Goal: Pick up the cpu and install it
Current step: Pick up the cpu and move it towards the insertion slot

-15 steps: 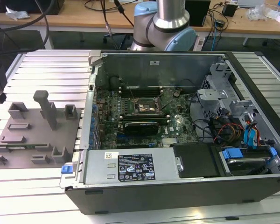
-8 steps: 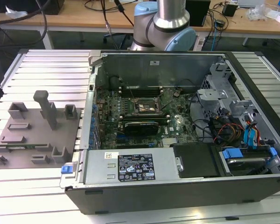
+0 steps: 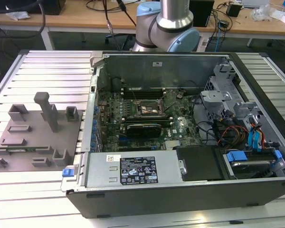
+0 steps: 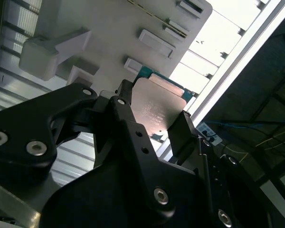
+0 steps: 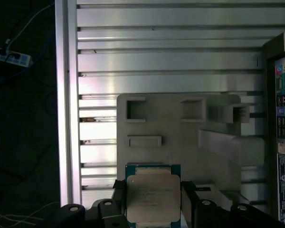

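The tool (image 5: 153, 202) pinches one cpu (image 5: 152, 190) by opposite edges between its black fingers (image 4: 183, 128), silvery top showing in both wrist views, over the one grey fixture plate (image 5: 180, 133) on the slatted tabletop (image 5: 171, 61). In the exterior view that plate lies at nine o'clock from the one open computer case (image 3: 156, 199), with the arm (image 3: 173, 21) rising at twelve o'clock behind it.

A ribbed metal counter (image 3: 38, 71) gleams under bright light. Behind it, a wooden desk (image 3: 71, 20) carries loose cables (image 3: 106, 19).
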Tool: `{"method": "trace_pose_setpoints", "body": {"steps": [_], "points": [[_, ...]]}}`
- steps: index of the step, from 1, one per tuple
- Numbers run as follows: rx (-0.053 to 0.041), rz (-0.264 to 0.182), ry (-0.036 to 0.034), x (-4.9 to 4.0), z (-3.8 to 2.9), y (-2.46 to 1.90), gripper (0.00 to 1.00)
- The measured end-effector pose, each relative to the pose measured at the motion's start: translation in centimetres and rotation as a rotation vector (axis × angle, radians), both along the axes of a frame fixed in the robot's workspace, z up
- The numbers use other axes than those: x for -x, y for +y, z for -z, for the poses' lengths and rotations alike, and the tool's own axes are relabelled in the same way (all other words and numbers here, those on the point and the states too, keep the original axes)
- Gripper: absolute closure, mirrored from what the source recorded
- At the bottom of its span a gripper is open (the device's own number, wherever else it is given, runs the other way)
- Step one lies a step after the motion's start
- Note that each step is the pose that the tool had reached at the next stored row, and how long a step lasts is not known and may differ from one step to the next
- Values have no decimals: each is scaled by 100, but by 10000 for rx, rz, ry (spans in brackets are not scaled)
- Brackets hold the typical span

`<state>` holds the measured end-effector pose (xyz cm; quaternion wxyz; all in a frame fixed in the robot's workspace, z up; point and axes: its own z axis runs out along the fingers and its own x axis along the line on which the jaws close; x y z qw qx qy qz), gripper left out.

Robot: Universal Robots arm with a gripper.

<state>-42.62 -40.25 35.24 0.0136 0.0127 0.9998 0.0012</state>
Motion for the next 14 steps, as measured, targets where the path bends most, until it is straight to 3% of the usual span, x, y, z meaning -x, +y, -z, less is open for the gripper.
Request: {"method": "trace_pose_setpoints", "body": {"steps": [14], "points": [[0, 0, 0, 0, -302, 5, 45]]}}
